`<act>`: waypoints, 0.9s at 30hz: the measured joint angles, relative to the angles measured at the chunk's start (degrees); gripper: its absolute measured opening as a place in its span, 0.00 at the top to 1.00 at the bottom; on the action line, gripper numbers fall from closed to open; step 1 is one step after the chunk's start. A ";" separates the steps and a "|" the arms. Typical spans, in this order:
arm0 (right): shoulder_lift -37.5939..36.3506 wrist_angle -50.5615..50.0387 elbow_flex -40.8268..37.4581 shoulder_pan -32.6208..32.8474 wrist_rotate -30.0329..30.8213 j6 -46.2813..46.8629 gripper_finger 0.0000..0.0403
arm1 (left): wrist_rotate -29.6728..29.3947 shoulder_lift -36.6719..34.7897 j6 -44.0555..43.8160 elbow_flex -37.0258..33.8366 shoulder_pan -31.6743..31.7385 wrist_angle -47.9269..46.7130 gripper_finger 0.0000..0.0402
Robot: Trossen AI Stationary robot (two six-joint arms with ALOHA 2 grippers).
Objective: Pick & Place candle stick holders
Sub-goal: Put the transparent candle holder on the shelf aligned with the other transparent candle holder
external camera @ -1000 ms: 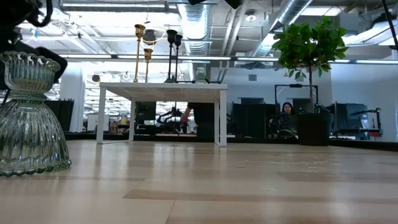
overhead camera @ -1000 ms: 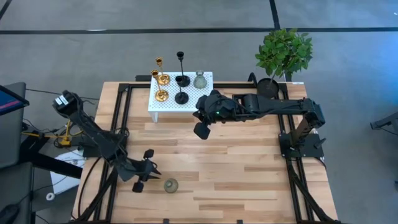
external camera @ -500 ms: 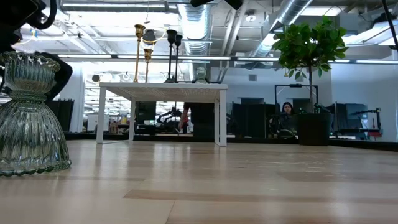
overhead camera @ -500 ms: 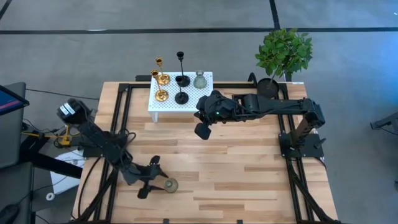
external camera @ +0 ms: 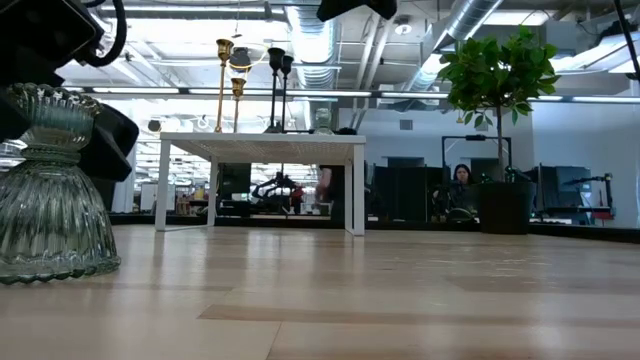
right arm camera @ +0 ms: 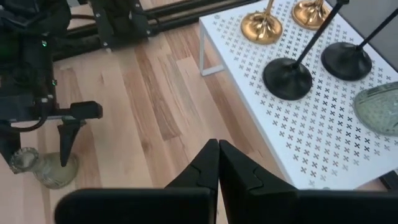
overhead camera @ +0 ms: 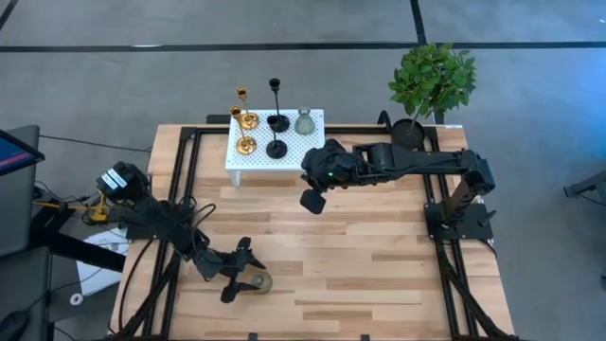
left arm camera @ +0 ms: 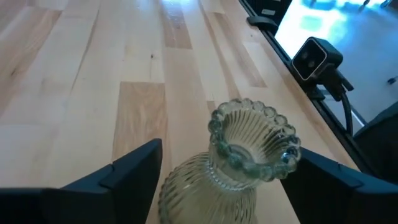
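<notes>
A squat grey-green ribbed glass candle stick holder (overhead camera: 259, 281) stands upright on its base near the table's front left. It fills the left side of the low view (external camera: 50, 190). My left gripper (left arm camera: 227, 180) is open and level, with one finger on each side of the holder's neck and a gap at both. The other candle stick holders, gold (overhead camera: 246, 121), black (overhead camera: 276, 149) and grey-green (overhead camera: 304, 122), stand on the white perforated stand (overhead camera: 284, 161) at the back. My right gripper (overhead camera: 311, 201) hangs shut in the air just in front of that stand.
A potted plant (overhead camera: 433, 78) stands at the back right corner. Black frame rails (overhead camera: 185, 170) run along the table's sides. A small camera (left arm camera: 317, 59) sits at the front edge close to the glass holder. Bare wood lies between the stand and the holder.
My left gripper has gone down and toward the table's right edge, up to the grey-green holder, so its fingers now stand on either side of it. The holder has stayed where it was.
</notes>
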 joint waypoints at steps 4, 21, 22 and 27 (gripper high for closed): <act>0.00 -0.88 0.00 0.00 0.00 -0.01 1.00 | 0.00 1.71 -1.70 0.01 0.00 1.94 0.29; 0.02 -3.36 0.00 -0.37 0.22 -0.57 1.00 | -1.87 2.64 -6.02 0.09 1.40 3.87 0.71; 0.02 -3.64 0.00 -0.37 0.22 -0.55 1.00 | -1.82 2.50 -6.03 0.08 1.79 3.80 0.71; 0.02 -5.52 0.00 -0.31 0.20 0.00 1.00 | -2.58 1.44 -5.47 -0.07 3.19 3.60 0.71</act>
